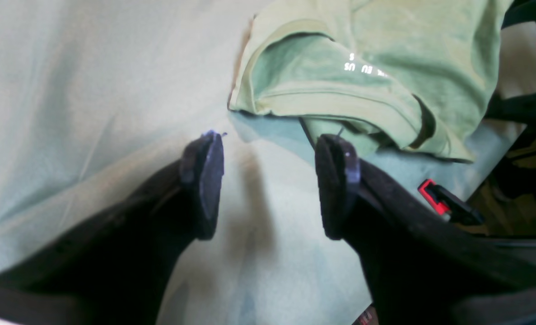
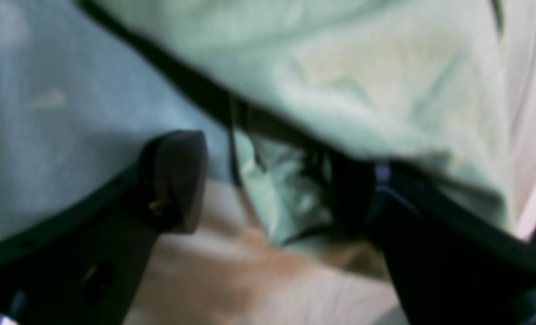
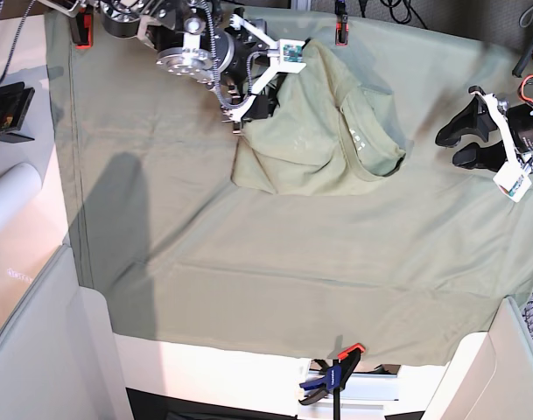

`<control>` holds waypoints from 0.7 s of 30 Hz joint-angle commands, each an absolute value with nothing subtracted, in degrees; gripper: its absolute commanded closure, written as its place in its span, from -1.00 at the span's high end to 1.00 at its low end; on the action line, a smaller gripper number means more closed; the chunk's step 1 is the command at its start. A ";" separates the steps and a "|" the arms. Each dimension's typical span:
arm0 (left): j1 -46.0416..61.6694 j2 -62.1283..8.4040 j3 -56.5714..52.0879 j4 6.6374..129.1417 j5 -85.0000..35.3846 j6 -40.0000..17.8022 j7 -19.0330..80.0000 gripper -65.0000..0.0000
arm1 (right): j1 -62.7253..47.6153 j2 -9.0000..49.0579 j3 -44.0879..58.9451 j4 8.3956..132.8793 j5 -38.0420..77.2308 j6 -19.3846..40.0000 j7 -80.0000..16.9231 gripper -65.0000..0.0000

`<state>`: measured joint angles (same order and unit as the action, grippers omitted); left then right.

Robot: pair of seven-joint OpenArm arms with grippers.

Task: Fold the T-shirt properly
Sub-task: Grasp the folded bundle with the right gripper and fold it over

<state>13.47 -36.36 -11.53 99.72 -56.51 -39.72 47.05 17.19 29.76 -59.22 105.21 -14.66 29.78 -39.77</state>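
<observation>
1. Two dark fingers of my right gripper [image 2: 274,183] stand wide apart, clamped on nothing.
2. Nearest to them is the T-shirt [image 2: 376,85]: a crumpled pale green fold of it lies in the gap between my right fingertips, and a larger fold arches ahead of them and partly covers one finger. Whether that finger touches the cloth I cannot tell; the close view is blurred.
3. My right arm [image 3: 183,52] reaches in from the upper left of the base view, its gripper angled down at the shirt's near side, by the bunched part.
4. Beyond that, on the side away from my right gripper, lies the shirt's collar [image 3: 362,136], its neck opening gaping and small white print [image 1: 365,67] showing inside.
5. Across a stretch of the flat green cloth [image 3: 248,262] under the shirt is my left gripper [image 3: 463,140], also wide, with nothing between its fingers. The shirt lies ahead of it, well apart, its collar side the nearer; in the left wrist view it sits ahead and off to the right.
6. My left arm [image 3: 524,127] comes in from the right edge of the base view, fingers pointing inward over the cloth toward the shirt.
7. Farther off, a blue, black and red clamp [image 3: 333,378] sits at the cloth's lower edge in the base view.
</observation>
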 commanded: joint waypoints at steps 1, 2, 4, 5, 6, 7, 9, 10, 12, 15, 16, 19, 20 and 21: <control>12.86 -37.50 -12.03 100.42 -57.58 -40.00 45.69 0.05 | 18.11 28.93 -59.18 106.06 -14.39 29.30 -38.81 0.36; 12.86 -37.50 -12.03 100.42 -57.56 -40.00 45.69 0.05 | 18.11 28.05 -59.22 106.21 -14.39 29.30 -38.81 0.36; 12.86 -37.52 -12.03 100.42 -57.45 -40.00 45.71 0.05 | 18.28 26.37 -59.24 107.00 -14.33 29.19 -38.83 0.36; 12.86 -37.52 -12.01 100.42 -57.32 -40.00 45.69 0.05 | 18.46 25.56 -59.24 107.39 -14.37 29.17 -38.85 0.36; 12.86 -37.65 -12.03 100.42 -57.10 -40.00 45.67 0.05 | 18.68 24.80 -59.22 107.66 -14.37 29.17 -38.85 0.36; 12.88 -37.67 -12.03 100.42 -56.82 -40.00 45.69 0.05 | 18.81 24.03 -59.22 107.68 -14.44 29.17 -38.83 0.36; 12.88 -37.95 -12.03 100.42 -56.36 -40.00 45.67 0.05 | 18.94 22.81 -59.22 107.59 -14.48 29.19 -38.81 0.36; 12.86 -38.09 -12.03 100.42 -56.29 -40.00 45.67 0.05 | 18.92 22.48 -59.22 107.55 -14.50 29.19 -38.81 0.36; 12.86 -38.28 -12.03 100.42 -56.31 -40.00 45.65 0.05 | 18.90 22.11 -59.22 107.33 -14.63 29.19 -38.81 0.36; 12.86 -38.26 -12.03 100.42 -56.34 -40.00 45.41 0.05 | 18.85 21.61 -59.22 106.26 -14.63 29.19 -38.76 0.35; 12.86 -38.28 -12.03 100.42 -56.31 -40.00 45.28 0.05 | 18.85 21.26 -59.22 105.82 -14.61 29.19 -38.76 0.35; 12.86 -38.28 -12.03 100.42 -56.31 -40.00 45.25 0.05 | 18.65 19.55 -59.22 104.62 -14.63 29.17 -38.79 -0.15; 12.86 -38.28 -12.03 100.42 -56.34 -40.00 45.25 0.05 | 18.57 18.72 -59.22 104.20 -14.55 29.17 -38.79 -0.41; 12.86 -38.28 -12.03 100.42 -56.31 -40.00 45.25 0.05 | 18.52 17.74 -59.22 103.72 -14.50 29.17 -38.76 -0.64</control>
<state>13.47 -37.19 -11.53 99.72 -55.13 -39.70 46.68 17.76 18.09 -59.64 102.85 -14.37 29.56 -39.83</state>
